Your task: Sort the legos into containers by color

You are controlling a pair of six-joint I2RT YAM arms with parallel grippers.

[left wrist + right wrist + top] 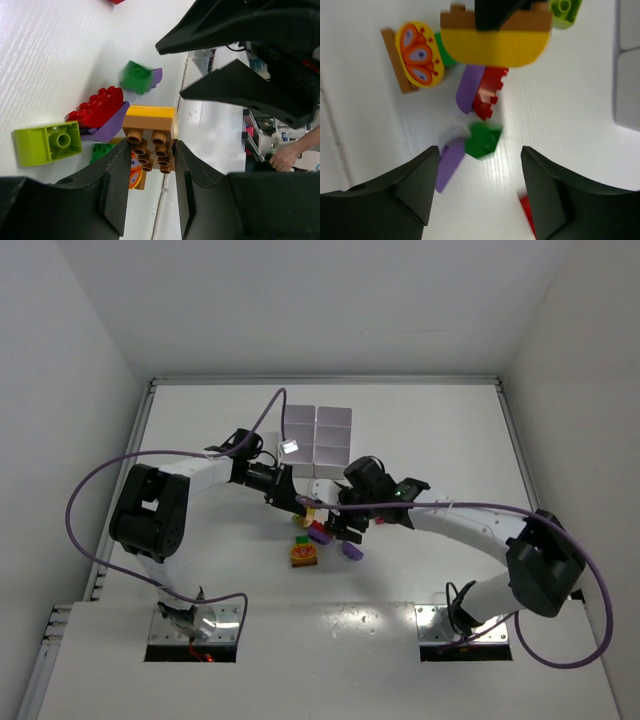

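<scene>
On your white table (450, 440), the containers (332, 420) sit just beyond where the two arms meet. Your left gripper (150, 150) is clamped on a yellow-and-tan brick (150, 120). Your right gripper (477, 155) hangs with jaws spread over a small green brick (482, 140). The other legos (318, 538) lie loose near the tray.

The right claw (341, 522) crowds the left claw (303, 503) over the clustered legos (312, 540); open table (200, 420) surrounds them.

High rear overhead view of whole table (450, 440); two close wrist views, same brick cluster (312, 538).
</scene>
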